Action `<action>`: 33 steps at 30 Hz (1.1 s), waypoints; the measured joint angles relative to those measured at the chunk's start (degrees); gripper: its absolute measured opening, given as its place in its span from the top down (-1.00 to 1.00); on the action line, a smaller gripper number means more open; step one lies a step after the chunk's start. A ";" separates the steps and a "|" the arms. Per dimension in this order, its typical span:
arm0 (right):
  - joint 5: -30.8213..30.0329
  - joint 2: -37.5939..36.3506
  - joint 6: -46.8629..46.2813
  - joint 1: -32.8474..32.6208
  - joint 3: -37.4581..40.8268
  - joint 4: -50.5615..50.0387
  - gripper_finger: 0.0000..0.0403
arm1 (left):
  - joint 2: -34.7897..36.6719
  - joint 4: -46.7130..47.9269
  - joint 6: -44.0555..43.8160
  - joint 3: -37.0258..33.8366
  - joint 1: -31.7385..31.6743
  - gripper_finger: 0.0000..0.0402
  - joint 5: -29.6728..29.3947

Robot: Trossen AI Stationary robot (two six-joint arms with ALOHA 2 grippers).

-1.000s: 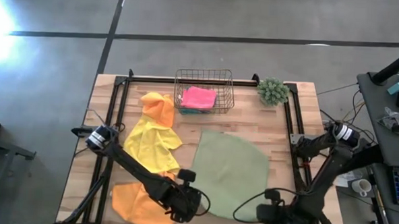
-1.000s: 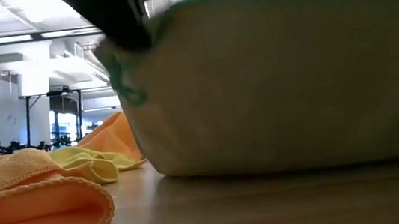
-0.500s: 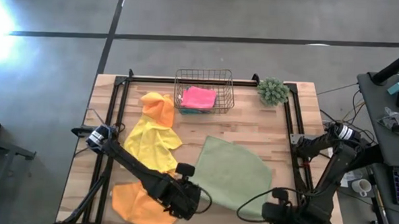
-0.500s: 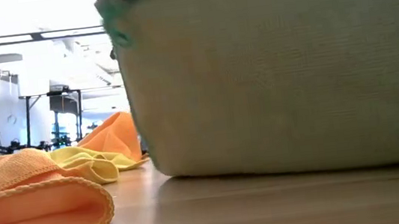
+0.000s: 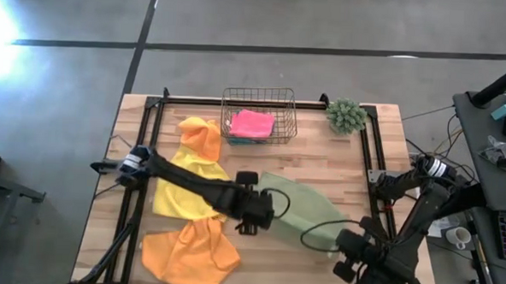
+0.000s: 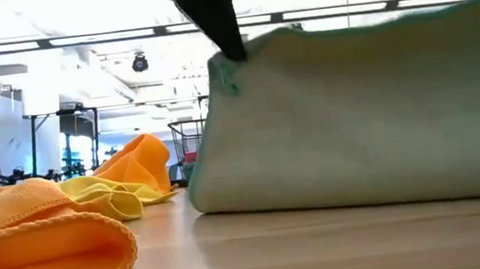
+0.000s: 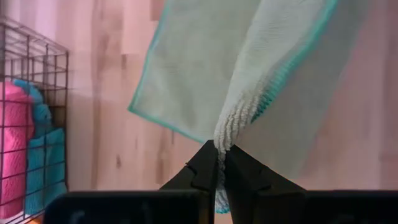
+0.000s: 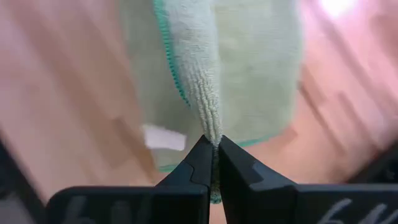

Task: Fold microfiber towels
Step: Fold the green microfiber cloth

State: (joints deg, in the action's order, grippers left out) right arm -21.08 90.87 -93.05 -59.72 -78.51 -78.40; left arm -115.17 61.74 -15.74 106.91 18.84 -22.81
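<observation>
Gripping olive green towel [image 5: 297, 211]: left claw [image 7: 219, 167] clenched on corner | right claw [image 8: 213, 163] clenched on edge | white tag unreadable

bright glare on the floor [image 5: 2, 20]; both wrist views blurred.

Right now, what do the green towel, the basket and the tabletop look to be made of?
Green towel: soft looped microfiber-like cloth, matte, teal stitched edge. Basket: thin metal wire, open grid. Tabletop: pale wood planks, smooth, likely sealed given its faint sheen.
</observation>
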 joint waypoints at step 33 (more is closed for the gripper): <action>4.62 -3.40 -8.13 13.77 3.01 -9.78 0.59 | -0.95 -10.58 13.73 -2.34 -13.96 0.59 6.63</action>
State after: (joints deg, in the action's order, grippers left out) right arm -16.46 87.47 -101.18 -45.95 -75.50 -88.18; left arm -116.11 51.16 -2.01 104.57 4.89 -16.18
